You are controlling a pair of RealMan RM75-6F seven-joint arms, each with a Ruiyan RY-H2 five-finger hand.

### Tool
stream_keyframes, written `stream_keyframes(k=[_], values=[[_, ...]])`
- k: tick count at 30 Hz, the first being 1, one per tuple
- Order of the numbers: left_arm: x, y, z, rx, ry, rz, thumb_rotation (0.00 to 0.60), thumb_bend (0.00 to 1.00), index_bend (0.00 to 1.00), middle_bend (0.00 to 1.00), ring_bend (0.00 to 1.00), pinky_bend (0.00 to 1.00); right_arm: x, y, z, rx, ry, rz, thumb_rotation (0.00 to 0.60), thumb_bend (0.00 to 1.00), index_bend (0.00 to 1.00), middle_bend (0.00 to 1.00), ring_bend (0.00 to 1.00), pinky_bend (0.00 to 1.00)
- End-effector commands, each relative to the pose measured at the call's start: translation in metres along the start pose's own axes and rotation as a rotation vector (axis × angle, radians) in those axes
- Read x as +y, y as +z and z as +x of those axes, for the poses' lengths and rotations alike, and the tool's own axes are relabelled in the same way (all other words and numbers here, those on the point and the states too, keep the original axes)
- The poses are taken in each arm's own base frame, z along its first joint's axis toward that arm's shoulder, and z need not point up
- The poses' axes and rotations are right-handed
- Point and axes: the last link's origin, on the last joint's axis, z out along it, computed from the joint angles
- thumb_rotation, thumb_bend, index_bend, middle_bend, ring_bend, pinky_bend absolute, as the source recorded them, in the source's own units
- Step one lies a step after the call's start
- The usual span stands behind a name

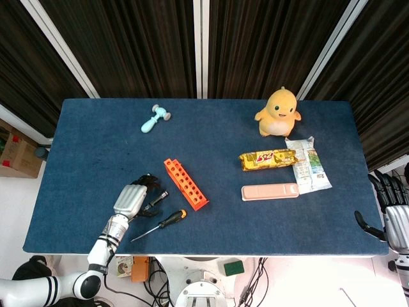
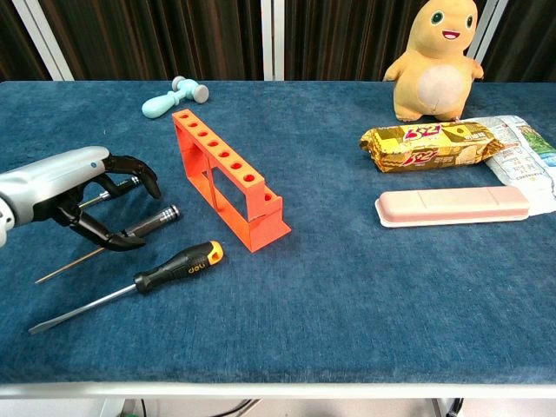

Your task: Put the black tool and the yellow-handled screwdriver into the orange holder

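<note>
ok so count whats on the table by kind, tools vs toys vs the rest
Tools: 3, two black tools, screwdriver
Holder: 1
Toys: 2, duck, hammer
Snack bar: 1
Pink case: 1
Leaflet: 1
Total: 9

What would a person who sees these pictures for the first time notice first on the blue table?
Probably the bright orange plastic holder with a row of round holes, standing near the middle-left of the blue cloth-covered table. Just beside it, the silver-and-black left hand curls its fingers around a slim black tool, with the yellow-and-black-handled screwdriver lying free in front. At the far edge, the plump yellow plush toy also draws the eye.
</note>
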Motion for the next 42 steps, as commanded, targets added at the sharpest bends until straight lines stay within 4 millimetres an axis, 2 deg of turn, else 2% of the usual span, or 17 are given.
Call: stream_keyframes(k=[1, 6, 20, 30, 32, 36, 39, 42], values=[[0.002, 0.003, -0.003, 0.004, 0.018, 0.004, 0.56, 0.18, 0.36, 0.22, 0.13, 0.29, 0.001, 0.001, 0.0, -0.005, -0.004, -0.007, 0.6, 0.33, 0.0, 0.0, 0.0, 0.0], [0.005, 0.009, -0.008, 0.007, 0.046, 0.019, 0.562, 0.19, 0.38, 0.3, 0.2, 0.39, 0.0, 0.001, 0.0, -0.002, -0.001, -0.007, 0.6, 0.33, 0.0, 0.0, 0.0, 0.0], [0.004, 0.019, -0.012, 0.046, 0.128, 0.074, 0.556, 0.27, 0.52, 0.41, 0.3, 0.49, 0.0, 0.0, 0.001, 0.009, 0.01, -0.002, 0.6, 0.33, 0.0, 0.0, 0.0, 0.0], [0.006, 0.016, -0.012, 0.045, 0.119, 0.071, 0.561, 0.36, 0.6, 0.46, 0.34, 0.53, 0.001, 0.0, 0.002, 0.014, 0.014, -0.003, 0.6, 0.33, 0.0, 0.0, 0.0, 0.0], [0.008, 0.012, -0.007, 0.063, 0.095, 0.059, 0.562, 0.37, 0.61, 0.47, 0.35, 0.54, 0.001, 0.0, 0.002, 0.012, 0.013, -0.003, 0.6, 0.33, 0.0, 0.0, 0.0, 0.0], [0.01, -0.004, 0.017, 0.148, 0.044, 0.033, 0.565, 0.37, 0.61, 0.47, 0.35, 0.54, 0.001, 0.001, 0.001, 0.013, 0.014, -0.004, 0.6, 0.33, 0.0, 0.0, 0.0, 0.0], [0.009, -0.017, 0.044, 0.262, -0.024, 0.025, 0.559, 0.37, 0.61, 0.47, 0.35, 0.52, 0.001, 0.002, 0.001, 0.015, 0.015, -0.008, 0.6, 0.33, 0.0, 0.0, 0.0, 0.0], [0.004, -0.029, 0.074, 0.433, -0.182, 0.026, 0.553, 0.37, 0.6, 0.47, 0.35, 0.5, 0.001, 0.001, 0.001, 0.016, 0.019, -0.006, 0.6, 0.33, 0.0, 0.0, 0.0, 0.0]])
